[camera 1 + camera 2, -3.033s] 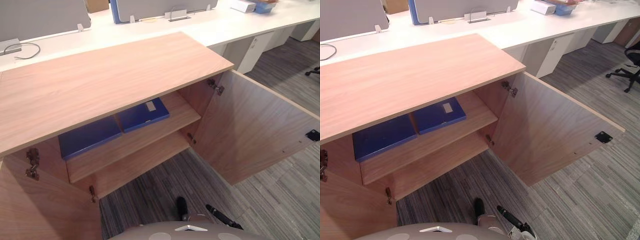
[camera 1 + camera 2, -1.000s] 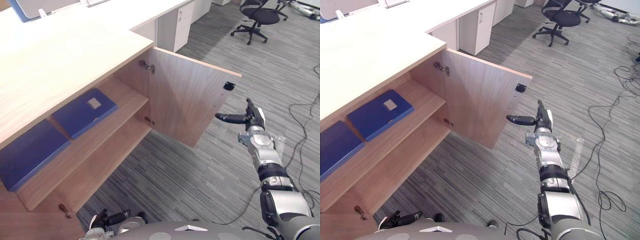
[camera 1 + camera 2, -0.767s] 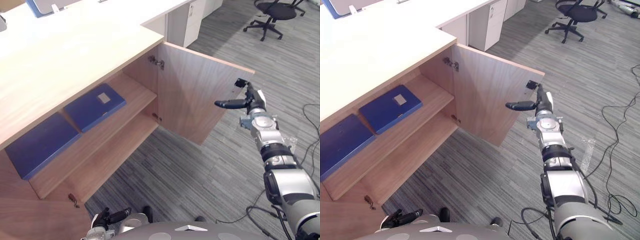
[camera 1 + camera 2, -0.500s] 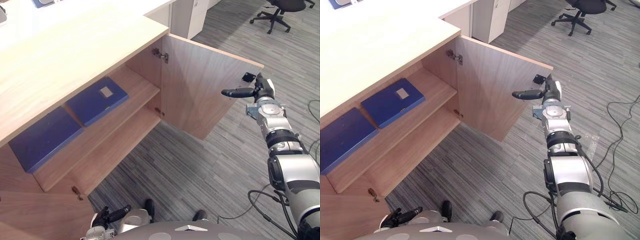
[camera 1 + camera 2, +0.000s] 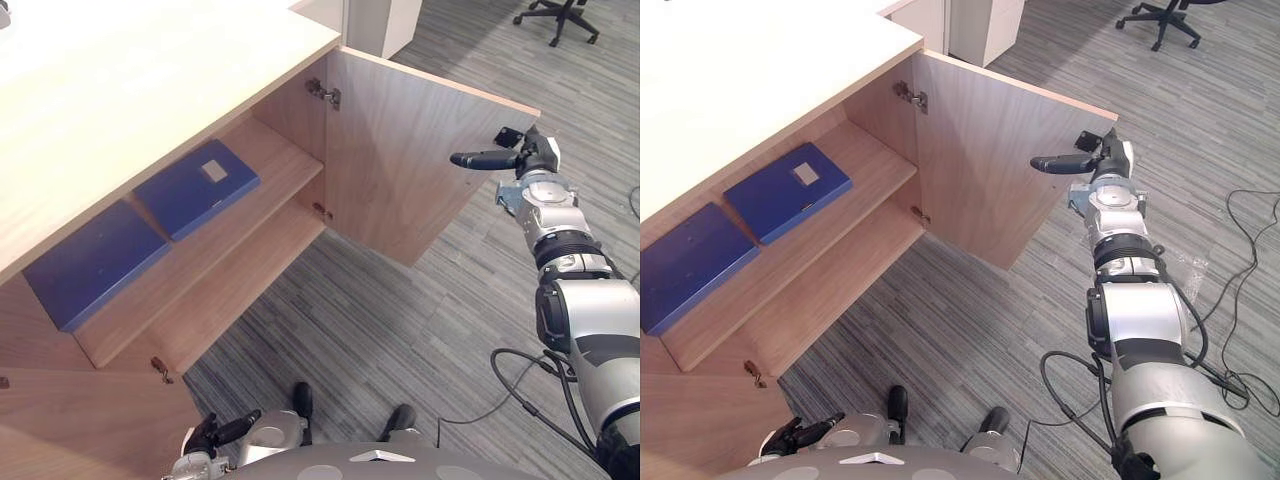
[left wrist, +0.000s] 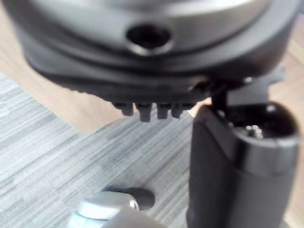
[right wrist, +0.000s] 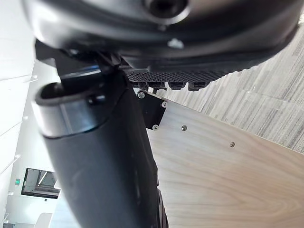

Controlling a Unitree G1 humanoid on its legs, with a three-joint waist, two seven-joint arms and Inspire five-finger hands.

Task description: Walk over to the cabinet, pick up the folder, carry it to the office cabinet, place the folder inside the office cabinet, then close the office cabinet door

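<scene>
Two blue folders lie flat on the upper shelf of the open wooden cabinet (image 5: 150, 90): one with a pale label (image 5: 197, 187) and one further left (image 5: 95, 263). My right hand (image 5: 528, 160) is stretched out at the free edge of the right-hand door (image 5: 400, 160), beside a black latch piece (image 7: 152, 111). It is open, with the thumb (image 7: 95, 156) pointing along the door's inner face and nothing held. My left hand (image 5: 215, 435) hangs low and open near the floor, empty.
The left-hand door (image 5: 80, 430) stands open at the lower left. Grey striped carpet (image 5: 380, 330) lies before the cabinet. An office chair (image 5: 1160, 15) and a white drawer unit (image 5: 385, 15) stand beyond, and cables (image 5: 1240, 250) trail on the floor at right.
The camera has swung right and down. My right arm has come up into view and reached the door's free edge. The folders lie where they were.
</scene>
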